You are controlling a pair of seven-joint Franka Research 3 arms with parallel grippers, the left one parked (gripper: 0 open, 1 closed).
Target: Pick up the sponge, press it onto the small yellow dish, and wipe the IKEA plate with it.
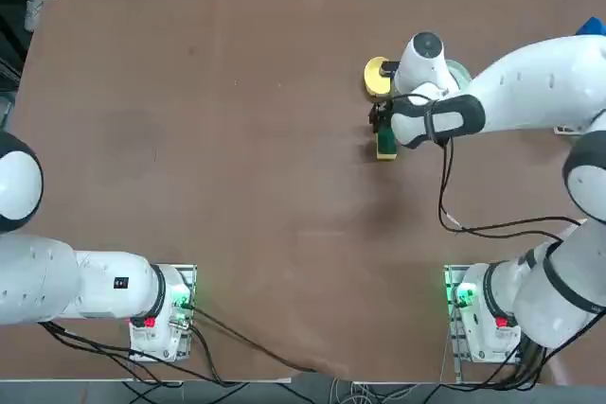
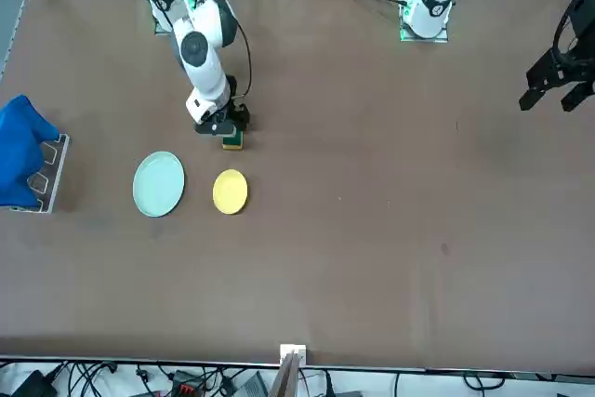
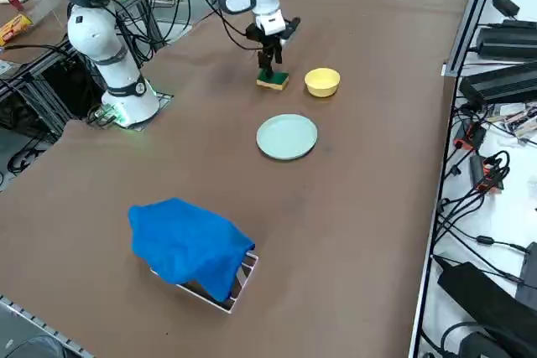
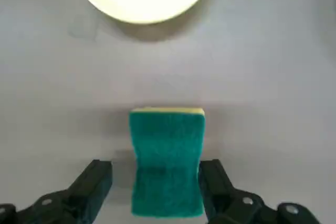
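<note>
Over the sponge: right gripper, jaws spread wide, one finger off each long side, nothing grasped.
Sponge: flat on the table, green face up.
Small yellow dish: just beside the sponge.
IKEA plate: beside the dish, farther from the sponge.
Blue cloth: well apart from the sponge.

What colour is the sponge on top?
The sponge is dark green on top, with a thin yellow layer at its edge. The right wrist view shows it best.
</note>
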